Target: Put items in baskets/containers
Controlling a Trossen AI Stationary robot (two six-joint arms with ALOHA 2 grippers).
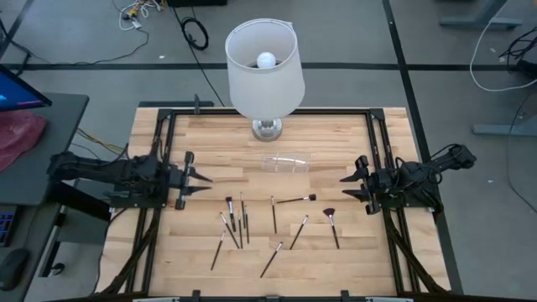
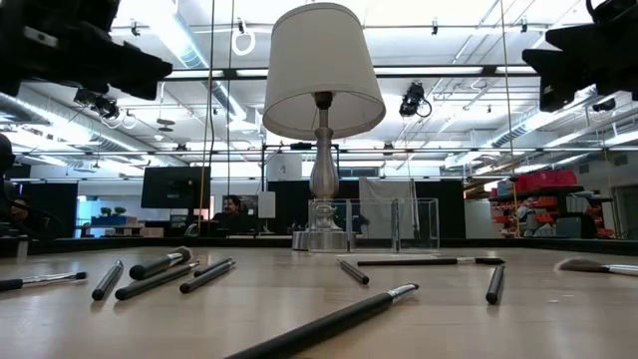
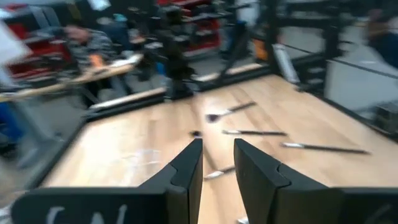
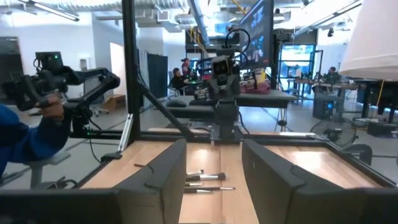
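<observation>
Several thin makeup brushes [image 1: 239, 225] lie flat and scattered on the wooden table, among them a fan-shaped one [image 1: 331, 220] toward the right. They also show in the low view [image 2: 159, 265]. The small clear plastic box [image 1: 285, 161] stands on the table beyond them, in front of the lamp, and shows in the low view too [image 2: 394, 224]. My left gripper [image 1: 205, 183] hovers open at the table's left side, pointing right [image 3: 217, 142]. My right gripper [image 1: 344, 187] hovers open at the right side, pointing left [image 4: 213, 142]. Both are above the table, apart from every brush.
A lamp with a white shade [image 1: 265, 59] stands on its metal base [image 1: 268, 128] at the table's far middle, just behind the clear box. A black frame [image 1: 168, 126] runs along the table's edges. People sit in the room beyond.
</observation>
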